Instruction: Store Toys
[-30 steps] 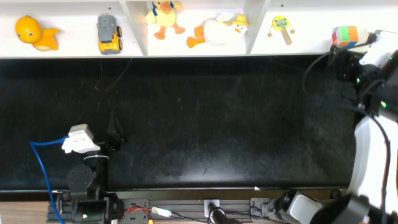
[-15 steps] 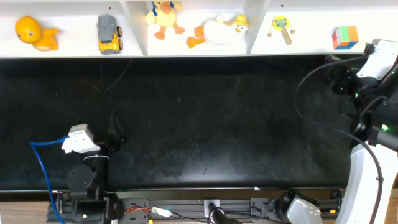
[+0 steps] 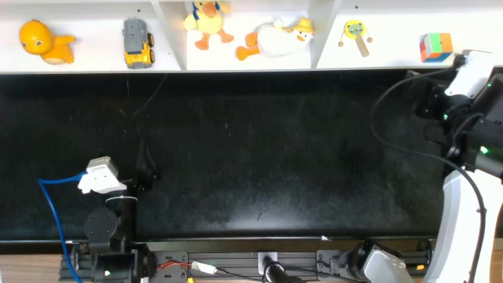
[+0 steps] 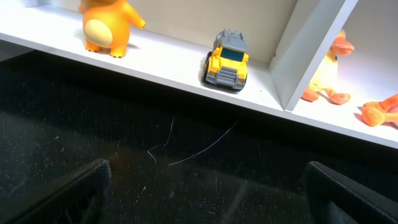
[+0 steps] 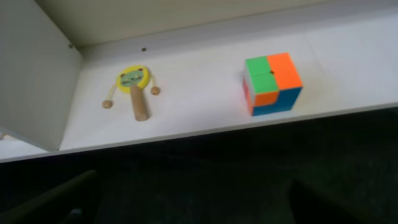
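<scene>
**Top view.** A white shelf [image 3: 236,64] runs along the far edge of the black table top [image 3: 267,157] and is split into three compartments.
- Left compartment: an orange duck toy [image 3: 43,41] and, beside it, a yellow toy truck [image 3: 138,43].
- Middle compartment: a yellow plush duck [image 3: 207,22] next to a white plush duck [image 3: 275,39] lying on its side.
- Right compartment: a rattle drum [image 3: 355,34] and a colour cube [image 3: 436,45], set apart from each other.

The left arm [image 3: 106,220] stands low near its base. The right arm [image 3: 460,204] reaches up along the right edge toward the cube's end of the shelf.

**Left wrist view.** The left gripper [image 4: 206,169] hangs over bare table top with its fingers spread wide and nothing between them. Ahead of it on the shelf are the orange duck toy, the yellow toy truck facing outward, and a divider [image 4: 311,50]. The yellow plush duck sits just past the divider.

**Right wrist view.** The right gripper [image 5: 193,186] has its fingers wide apart and holds nothing. It faces the right compartment, where the rattle drum lies flat and the colour cube rests near the shelf's front edge.
</scene>
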